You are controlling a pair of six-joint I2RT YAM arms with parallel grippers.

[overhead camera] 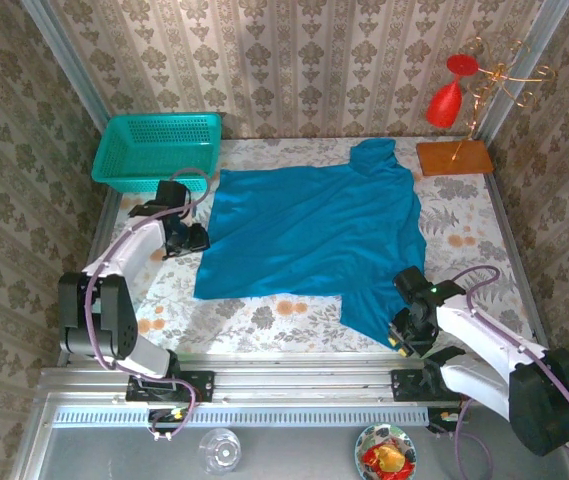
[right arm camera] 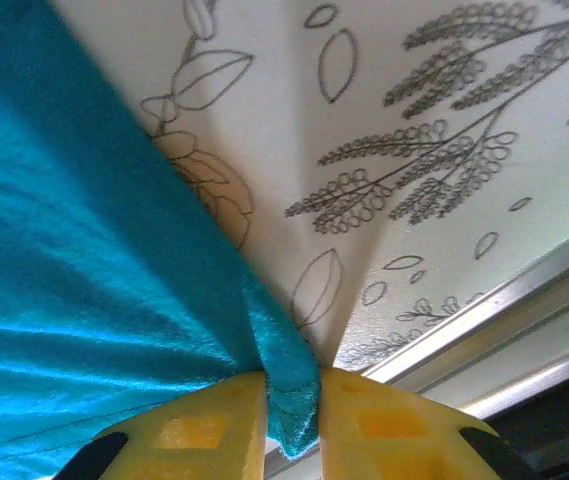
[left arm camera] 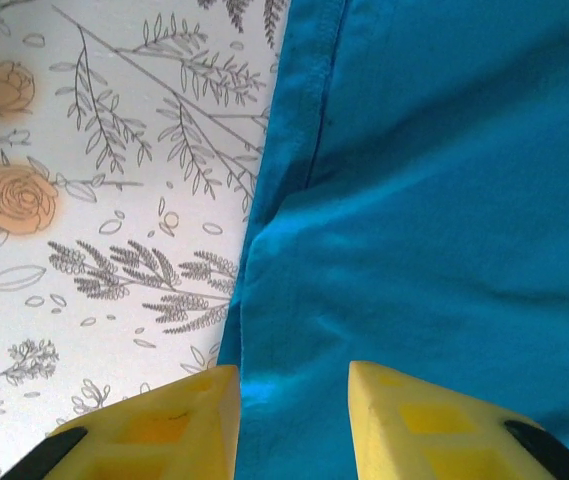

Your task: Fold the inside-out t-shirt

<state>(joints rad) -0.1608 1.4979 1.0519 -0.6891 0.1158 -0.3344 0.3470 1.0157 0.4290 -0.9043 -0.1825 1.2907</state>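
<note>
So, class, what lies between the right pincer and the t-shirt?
Nothing. In the right wrist view the right pincer is closed directly on an edge of the t-shirt.

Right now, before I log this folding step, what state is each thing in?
t-shirt: spread mostly flat on the table, not yet folded.
left gripper: open, over the shirt's left edge.
right gripper: shut on the t-shirt's near corner.
basket: upright, empty.
red glass: hanging upside down from its stand.
</note>
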